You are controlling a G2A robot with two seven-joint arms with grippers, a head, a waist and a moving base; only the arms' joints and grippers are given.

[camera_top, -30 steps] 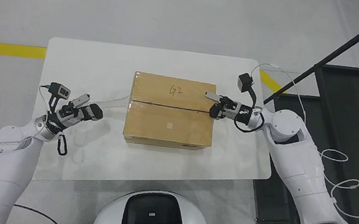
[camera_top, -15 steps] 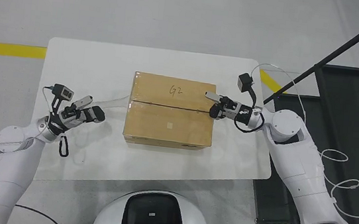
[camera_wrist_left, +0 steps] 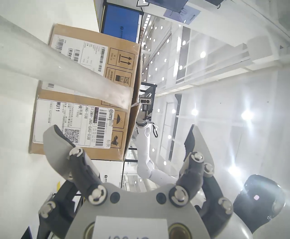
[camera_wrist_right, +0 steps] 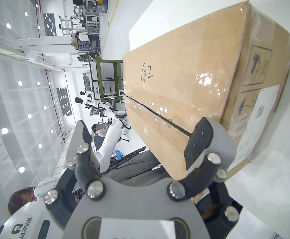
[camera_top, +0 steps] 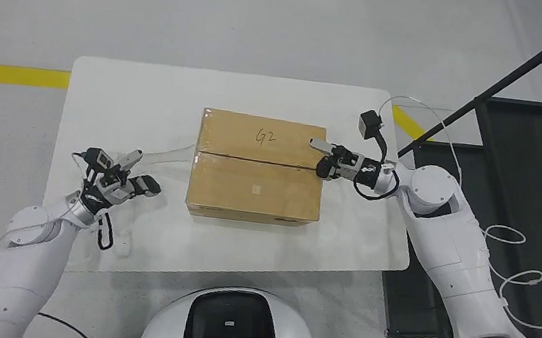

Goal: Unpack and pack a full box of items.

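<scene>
The left gripper (camera_top: 138, 183) (camera_wrist_left: 123, 135) is in the lower left of the top view, over the white table (camera_top: 109, 90), its fingers spread wide with nothing between them. Just above it in that view, a clear strip of tape (camera_top: 164, 153) (camera_wrist_left: 56, 65) reaches leftward from the box's (camera_top: 254, 182) (camera_wrist_left: 90, 68) (camera_wrist_right: 181, 68) left edge, apart from the fingers.

The right gripper (camera_top: 324, 161) (camera_wrist_right: 142, 126) is right of centre in the top view, at the box's right edge where the middle seam ends. Its fingers are also parted. One ribbed pad (camera_wrist_right: 199, 140) sits at the seam's end, and I cannot tell if it touches the cardboard. The other finger is off the box.

The brown cardboard box stands in the middle of the table with its flaps down. A yellow floor line (camera_top: 10, 74) runs at the left edge of the top view, and a black frame (camera_top: 522, 82) stands at the right.
</scene>
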